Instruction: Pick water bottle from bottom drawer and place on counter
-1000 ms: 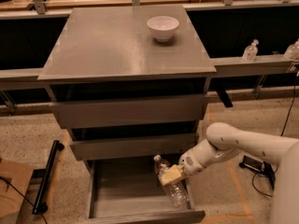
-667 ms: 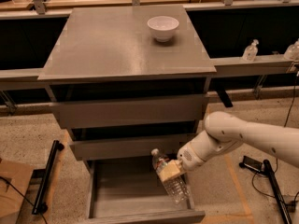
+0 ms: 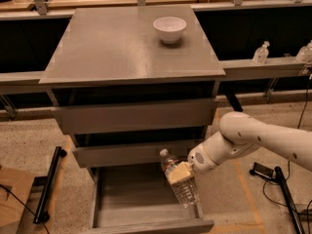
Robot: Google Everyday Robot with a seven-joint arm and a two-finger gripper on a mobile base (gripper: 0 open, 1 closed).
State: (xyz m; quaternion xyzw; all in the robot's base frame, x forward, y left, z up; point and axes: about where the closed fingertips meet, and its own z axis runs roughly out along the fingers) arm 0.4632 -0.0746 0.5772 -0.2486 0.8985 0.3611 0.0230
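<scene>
The water bottle, clear and crinkled with a small cap, hangs tilted above the right side of the open bottom drawer, cap toward the upper left. My gripper comes in from the right on a white arm and is shut on the bottle's upper body, with tan fingertips around it. The bottle is lifted off the drawer floor, in front of the middle drawer's front. The counter is the grey metal cabinet top above.
A white bowl stands on the counter at the back right. Two upper grey drawers are pulled out slightly. Pump-top dispenser bottles stand on a ledge at right. A black bar and cables lie on the floor.
The gripper has lifted the water bottle straight up out of the bottom drawer. The arm's elbow has risen and swung upward.
</scene>
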